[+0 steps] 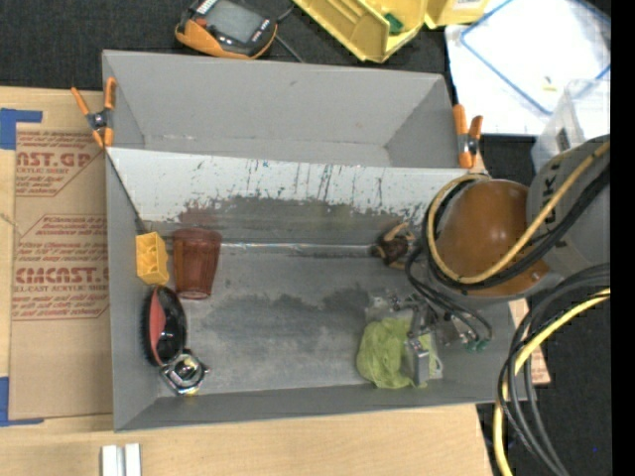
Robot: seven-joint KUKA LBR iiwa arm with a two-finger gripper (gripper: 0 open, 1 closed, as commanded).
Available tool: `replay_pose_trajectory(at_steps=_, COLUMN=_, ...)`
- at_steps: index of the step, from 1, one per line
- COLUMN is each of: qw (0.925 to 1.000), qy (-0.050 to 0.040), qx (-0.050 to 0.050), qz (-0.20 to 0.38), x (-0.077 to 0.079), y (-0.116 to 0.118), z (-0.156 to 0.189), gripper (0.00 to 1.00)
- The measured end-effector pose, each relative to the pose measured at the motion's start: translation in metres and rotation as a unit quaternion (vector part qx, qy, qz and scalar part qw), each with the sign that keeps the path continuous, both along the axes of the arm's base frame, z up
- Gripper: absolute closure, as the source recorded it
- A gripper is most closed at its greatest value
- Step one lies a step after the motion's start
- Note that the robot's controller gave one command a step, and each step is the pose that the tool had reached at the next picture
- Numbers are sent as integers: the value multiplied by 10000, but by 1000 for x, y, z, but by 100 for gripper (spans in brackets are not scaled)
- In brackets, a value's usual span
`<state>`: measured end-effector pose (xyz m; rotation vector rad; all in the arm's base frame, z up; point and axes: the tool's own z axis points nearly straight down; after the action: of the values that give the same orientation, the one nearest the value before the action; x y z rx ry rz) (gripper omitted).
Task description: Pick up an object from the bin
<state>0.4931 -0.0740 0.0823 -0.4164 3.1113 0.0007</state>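
a robotics lab: a grey metal bin (298, 97) sits under a cabled robot arm (486, 231), with a yellow plastic organiser (347, 8) and an orange-and-black handheld device (226, 23) on the dark floor (60, 18) beyond the bin's far edge.

Black floor (60, 38) along top of view. Yellow plastic crate (362, 3) top centre, tilted. Orange-and-black handheld device (226, 26) left of it, cable attached. White sheet with blue outline (526, 58) top right.

grey metal bin (288, 310) | left: yellow block (151, 257), red cup (195, 263), tape measure (184, 373) | right: green cloth (385, 355)
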Motion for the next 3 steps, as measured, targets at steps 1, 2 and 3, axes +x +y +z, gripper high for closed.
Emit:
replay_pose_trajectory(at_steps=1, qw=10000, qy=23, qx=16, qz=-67, x=-1, y=-8, z=30, gripper=0)
replay_pose_trajectory(at_steps=2, qw=9998, qy=18, qx=16, qz=-201, x=33, y=-37, z=71, gripper=0)
replay_pose_trajectory(at_steps=3, qw=9995, qy=44, qx=22, qz=-315, x=4, y=-41, z=-4, gripper=0)
